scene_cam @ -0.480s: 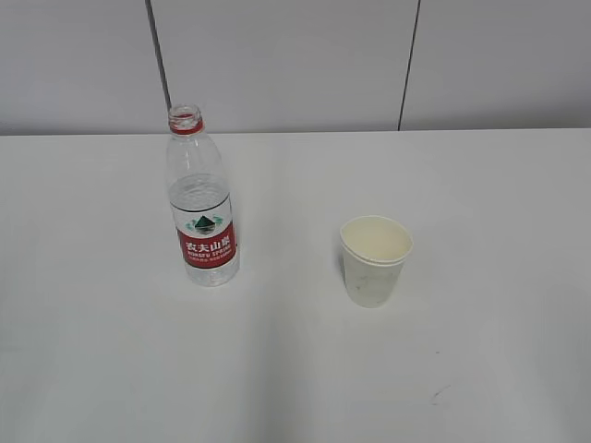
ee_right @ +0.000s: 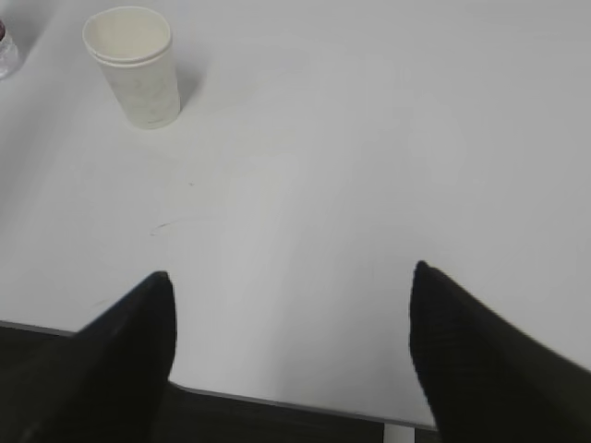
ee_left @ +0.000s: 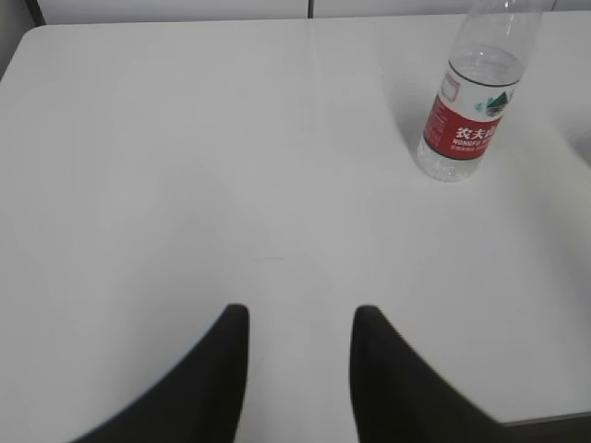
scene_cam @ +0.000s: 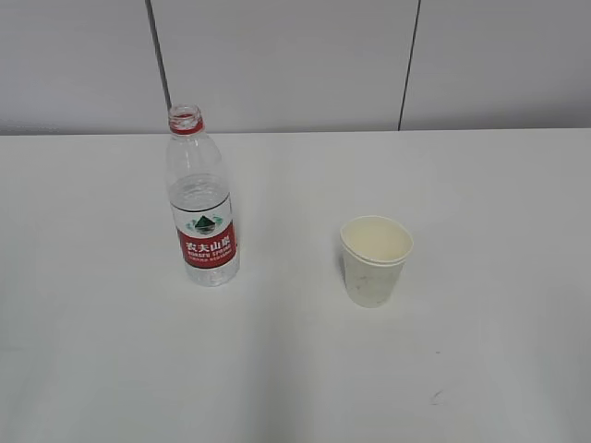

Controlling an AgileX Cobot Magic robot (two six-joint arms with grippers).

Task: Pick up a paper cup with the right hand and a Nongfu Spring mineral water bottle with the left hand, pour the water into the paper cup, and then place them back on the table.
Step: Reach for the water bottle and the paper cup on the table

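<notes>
White panelled wall backed the table (scene_cam: 499,369), where the paper cup (scene_cam: 375,259) stood upright, apparently empty though its depth was dim. Well apart to its left stood the uncapped Nongfu Spring mineral water bottle (scene_cam: 201,208), partly filled, spaced so each arm had clear approach. The right hand (ee_right: 291,286) hung spread wide, the left hand (ee_left: 300,318) parted more narrowly, both gripping nothing, well short of their targets.

Nongfu Spring mineral water bottle (scene_cam: 202,205): upright on table (scene_cam: 295,369), left of centre frame, uncapped, red neck ring, red-white label, water (scene_cam: 198,196) partway up. Paper cup (scene_cam: 375,259): upright, right of centre, white, cream interior, well apart from bottle.
</notes>
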